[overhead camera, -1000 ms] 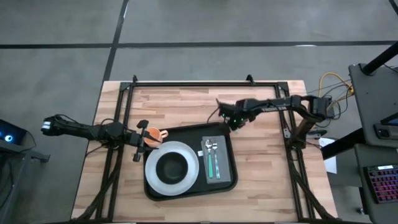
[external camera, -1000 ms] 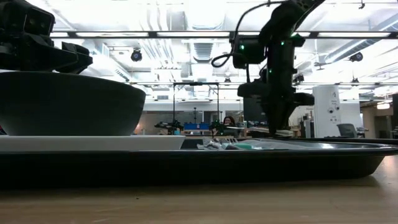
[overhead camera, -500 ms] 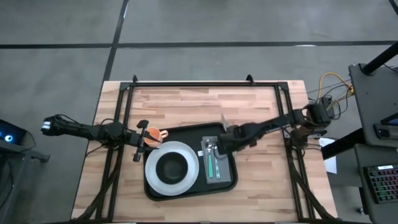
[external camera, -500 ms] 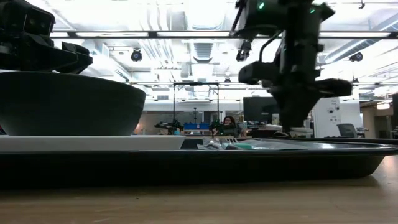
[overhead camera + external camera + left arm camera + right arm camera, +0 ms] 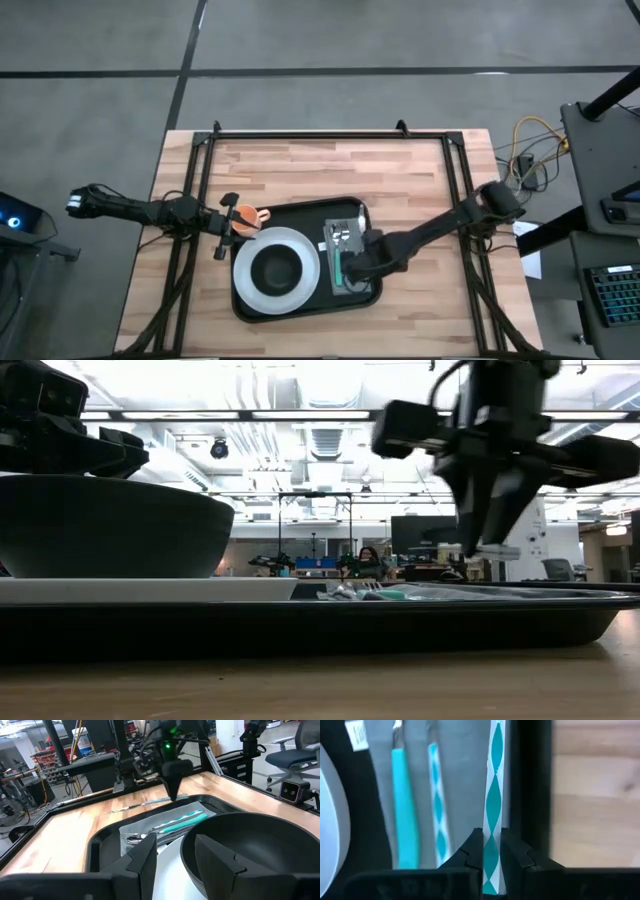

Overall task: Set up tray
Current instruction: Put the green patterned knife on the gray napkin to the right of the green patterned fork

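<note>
The black tray (image 5: 305, 206) lies mid-table and carries a white plate (image 5: 243, 272) with a black bowl (image 5: 278, 268) on it. Right of the plate, a grey napkin (image 5: 465, 780) lies flat on the tray floor with two teal-handled utensils (image 5: 405, 805) on it. My right gripper (image 5: 352, 268) hangs over the napkin's right side, shut on a third utensil with a teal-and-white handle (image 5: 493, 795). My left gripper (image 5: 232, 225) hovers open at the tray's far left corner, above the plate's edge. An orange round thing (image 5: 252, 217) shows beside it. My right gripper pinches the patterned handle (image 5: 492, 837) between its two fingers (image 5: 470, 852). The fingers come from above, pointing down. The utensil lies level, parallel to the tray's right rim (image 5: 530, 795), and its end (image 5: 497, 550) shows lifted clear above the tray.
The tray takes up the table's middle and near part. Bare wood (image 5: 320, 170) lies beyond it, and more to its right (image 5: 420, 290). Black frame rails (image 5: 455, 200) run along the table's sides. In the low view a person (image 5: 367, 557) sits far off in the room.
My right gripper has carried the utensil from beyond the tray's far right corner toward the near edge and slightly left. It now stands over the napkin's right side. It has stayed shut. My left arm, the plate and the bowl have kept still.
</note>
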You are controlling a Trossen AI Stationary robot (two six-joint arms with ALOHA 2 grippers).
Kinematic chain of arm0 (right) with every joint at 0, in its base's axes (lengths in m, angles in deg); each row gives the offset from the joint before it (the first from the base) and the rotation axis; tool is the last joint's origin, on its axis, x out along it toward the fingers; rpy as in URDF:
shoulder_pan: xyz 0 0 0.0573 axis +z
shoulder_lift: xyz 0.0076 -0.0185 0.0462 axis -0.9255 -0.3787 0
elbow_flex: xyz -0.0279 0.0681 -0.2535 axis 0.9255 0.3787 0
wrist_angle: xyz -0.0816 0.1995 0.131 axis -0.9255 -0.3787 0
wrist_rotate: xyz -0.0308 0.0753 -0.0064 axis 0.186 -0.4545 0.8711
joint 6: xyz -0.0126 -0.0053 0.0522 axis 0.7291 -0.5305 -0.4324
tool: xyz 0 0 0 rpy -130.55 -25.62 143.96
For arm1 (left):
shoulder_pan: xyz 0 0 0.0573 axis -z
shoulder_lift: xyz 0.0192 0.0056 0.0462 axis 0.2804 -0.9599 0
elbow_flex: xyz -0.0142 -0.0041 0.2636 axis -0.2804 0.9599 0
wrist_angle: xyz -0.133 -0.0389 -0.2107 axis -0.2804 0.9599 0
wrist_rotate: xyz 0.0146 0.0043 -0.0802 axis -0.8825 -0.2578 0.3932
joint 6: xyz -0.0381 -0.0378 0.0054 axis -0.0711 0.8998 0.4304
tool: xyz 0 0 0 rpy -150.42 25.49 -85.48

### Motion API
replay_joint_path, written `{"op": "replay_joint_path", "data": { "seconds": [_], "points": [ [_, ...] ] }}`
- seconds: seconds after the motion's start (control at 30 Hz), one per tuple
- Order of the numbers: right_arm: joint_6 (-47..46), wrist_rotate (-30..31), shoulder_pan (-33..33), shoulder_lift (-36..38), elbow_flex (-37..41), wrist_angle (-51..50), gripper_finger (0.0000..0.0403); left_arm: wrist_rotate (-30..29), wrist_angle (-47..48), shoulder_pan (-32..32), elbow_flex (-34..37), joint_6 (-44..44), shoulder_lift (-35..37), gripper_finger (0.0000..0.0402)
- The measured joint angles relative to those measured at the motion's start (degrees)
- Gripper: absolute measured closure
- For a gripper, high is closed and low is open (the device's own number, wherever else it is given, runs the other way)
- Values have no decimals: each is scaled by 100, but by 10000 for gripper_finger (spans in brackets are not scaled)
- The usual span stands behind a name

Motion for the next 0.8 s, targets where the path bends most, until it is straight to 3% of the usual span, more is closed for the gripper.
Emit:
{"op": "replay_joint_path", "data": {
  "seconds": [0.33,0.8],
  "points": [
    [291,-356,-4,-1051,-1574,-1019,377,0,-2,0,2,1,-9,285],
    [280,-336,-6,-1136,-1398,-798,377,0,2,0,2,-1,0,285]
  ]
}}
